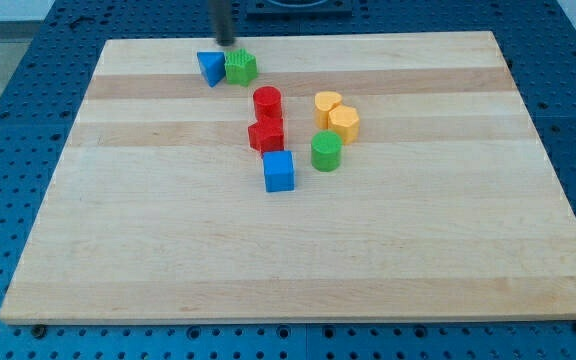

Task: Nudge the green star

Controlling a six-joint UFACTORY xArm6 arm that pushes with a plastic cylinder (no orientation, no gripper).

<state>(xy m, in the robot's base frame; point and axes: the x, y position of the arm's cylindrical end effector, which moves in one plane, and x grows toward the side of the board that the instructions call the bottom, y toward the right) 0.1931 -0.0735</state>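
Observation:
The green star (240, 67) sits near the board's top edge, left of centre, touching a blue triangle (210, 67) on its left. My rod comes down from the view's top and my tip (225, 42) stands just above the gap between these two blocks, close to both, slightly up and left of the green star.
A red cylinder (267, 102) and a red star-like block (266, 135) stand mid-board, with a blue cube (279, 171) below them. To their right are a yellow heart (327, 104), a yellow hexagon (344, 123) and a green cylinder (326, 151). The wooden board (168, 260) lies on a blue perforated table.

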